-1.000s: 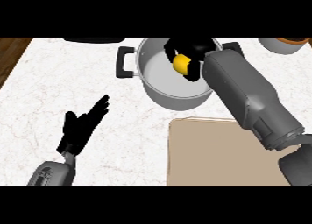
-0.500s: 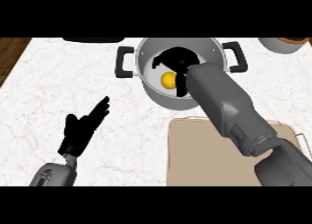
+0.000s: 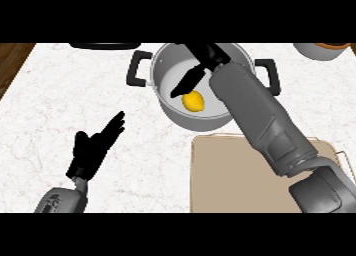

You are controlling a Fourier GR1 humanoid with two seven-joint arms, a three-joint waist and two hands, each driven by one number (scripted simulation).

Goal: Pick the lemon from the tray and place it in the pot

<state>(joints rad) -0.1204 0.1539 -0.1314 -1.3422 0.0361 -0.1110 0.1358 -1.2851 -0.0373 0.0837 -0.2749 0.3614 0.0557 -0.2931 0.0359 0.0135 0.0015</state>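
- The left hand (image 3: 92, 149) shows near the counter's (image 3: 55, 100) front-left corner, resting with its fingers straight and spread, pointing toward the far edge; it holds nothing.
- A beige tray (image 3: 225, 180) lies at the front right of the white marbled counter. The right forearm (image 3: 266, 125) crosses over its far right part.
- The grey right forearm runs from the front right corner toward the middle of the far edge.
- Just beyond the tray's far edge stands a grey pot (image 3: 168, 70) with a black handle on each side.
- The lemon (image 3: 194, 101) lies on the pot's bottom, toward its near side, free of any grasp.
- The right hand (image 3: 207, 56) hangs over the pot's far half, unclenched, its fingers stretched down and to the left. The fingertips end just beside the lemon, not around it.
- At the far edge, left of the pot, sits a dark, flat item (image 3: 103, 45), only partly in view.
- In the far right corner stands a grey bowl (image 3: 317, 51), cut off by the view.
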